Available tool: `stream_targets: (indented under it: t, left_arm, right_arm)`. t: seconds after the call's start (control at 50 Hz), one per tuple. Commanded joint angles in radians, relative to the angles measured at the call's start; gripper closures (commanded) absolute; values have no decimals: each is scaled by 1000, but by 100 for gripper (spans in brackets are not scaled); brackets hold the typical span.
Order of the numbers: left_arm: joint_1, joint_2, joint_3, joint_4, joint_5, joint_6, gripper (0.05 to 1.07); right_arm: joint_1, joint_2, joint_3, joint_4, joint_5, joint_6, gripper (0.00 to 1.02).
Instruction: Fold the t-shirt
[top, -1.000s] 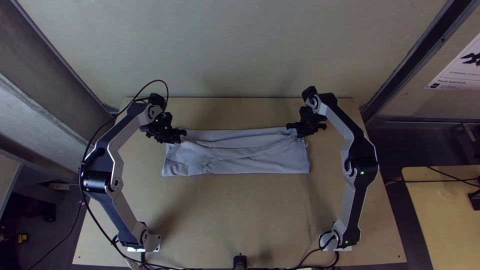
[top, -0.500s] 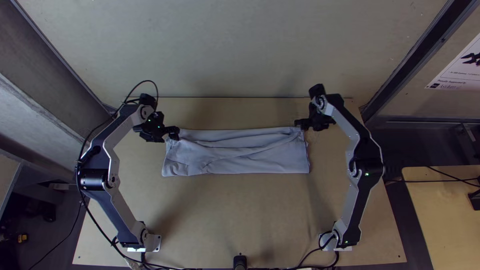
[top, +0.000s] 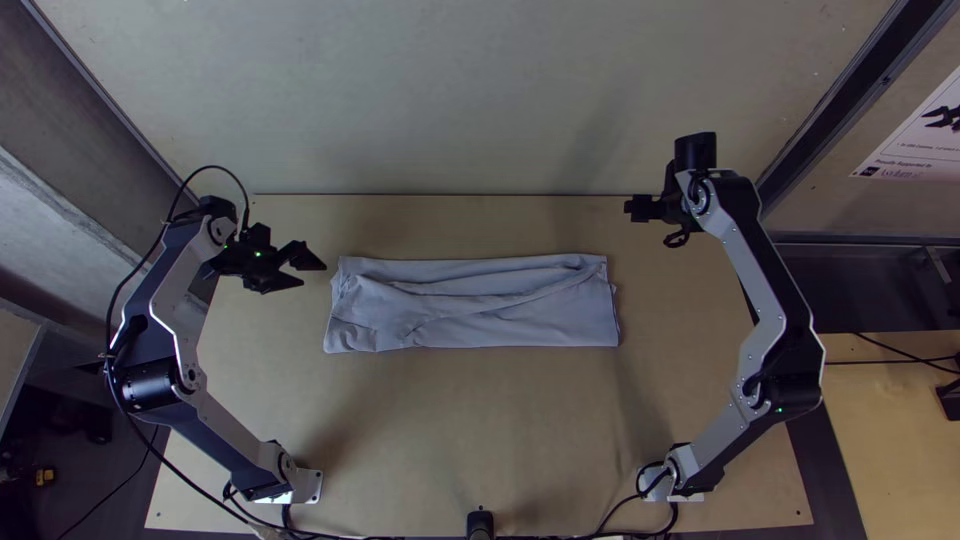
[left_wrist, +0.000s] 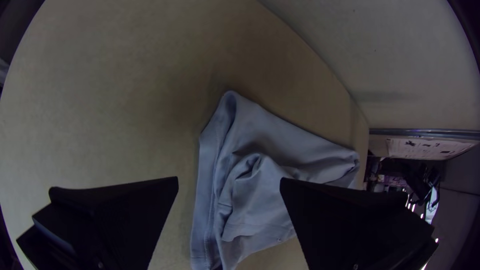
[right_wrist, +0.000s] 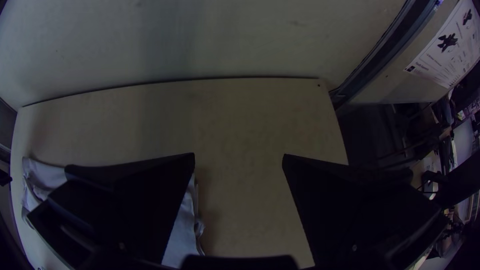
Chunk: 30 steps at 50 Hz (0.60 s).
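On the tabletop (top: 480, 430) we have the t-shirt (top: 470, 325) as a long, creased strip, its long axis running crosswise between our arms. Just off its far left corner is our left tool (top: 314, 275), fingers apart, empty. Farther out, beyond the far right corner, our right tool (top: 630, 208) is also spread, so we judge the left has the shorter reach.

The lower layers of the t-shirt (top: 470, 330) are hidden under the top one. In the left wrist view, the left gripper (top: 315, 275) covers part of it and the bottom edge crops it; in the right wrist view, the right gripper (top: 630, 208) covers part. The poster (top: 912, 140) runs off the top view's right edge.
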Motion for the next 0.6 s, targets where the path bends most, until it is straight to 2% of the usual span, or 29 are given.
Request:
stream_targets:
  t: [0.0,0.02,0.2,0.32,0.58]
  left_arm:
    - [42,-25,-53,-12,56,45,10]
    - [50,-25,-59,-9,62,51,10]
    - [96,-2,-93,7,148,140,9]
    - [102,38,-104,10,163,209,9]
    - [105,114,-142,34,209,269,9]
  right_arm:
    - [1,-60,-13,6,13,13,11]
    - [1,-63,-5,5,5,9,3]
    - [7,-127,38,-9,-4,23,3]
    - [12,-166,47,-11,-4,33,3]
    - [42,-216,21,-18,-4,52,3]
